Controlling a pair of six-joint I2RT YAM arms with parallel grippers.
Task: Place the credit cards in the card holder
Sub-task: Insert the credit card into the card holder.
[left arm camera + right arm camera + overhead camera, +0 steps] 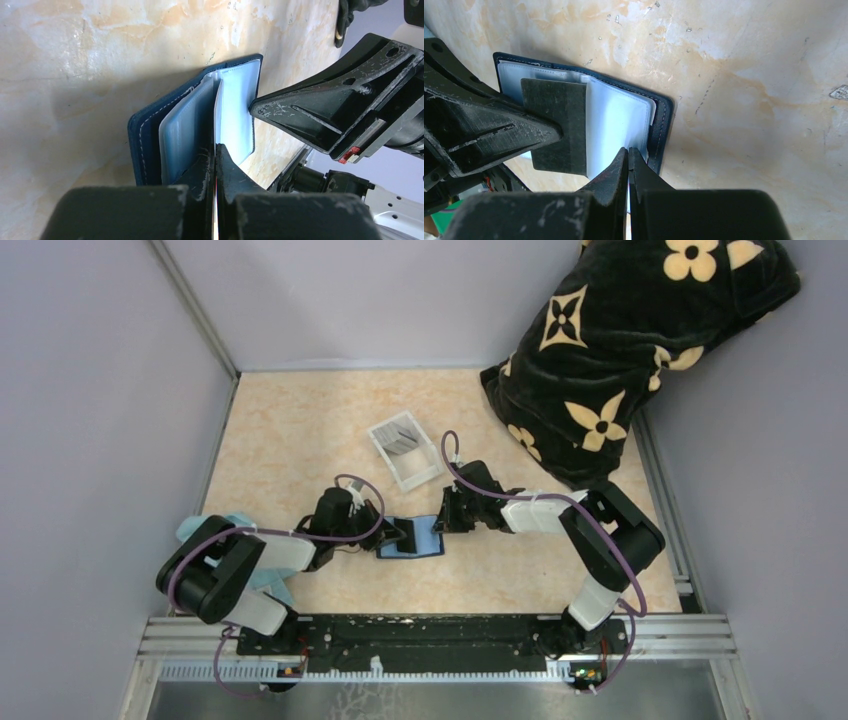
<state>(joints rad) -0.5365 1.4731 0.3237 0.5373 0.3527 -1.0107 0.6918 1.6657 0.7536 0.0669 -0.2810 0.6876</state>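
Observation:
The navy card holder (pixel 428 542) lies open on the table between both arms, its light blue lining up. My left gripper (pixel 400 537) is shut on a dark credit card (pixel 555 125), which lies part way over the lining leaves. In the left wrist view the card (pixel 218 107) shows edge-on between my fingertips (pixel 216 146), running into the card holder (pixel 145 135). My right gripper (pixel 628 149) is shut on the near edge of a lining leaf of the card holder (pixel 619 117). More grey cards (pixel 400 437) lie in the white tray.
The white tray (pixel 425 476) stands just behind the card holder. A black cushion with tan flowers (pixel 620 350) fills the back right. A teal cloth (pixel 215 530) lies by the left arm's base. Walls close in the left, right and back.

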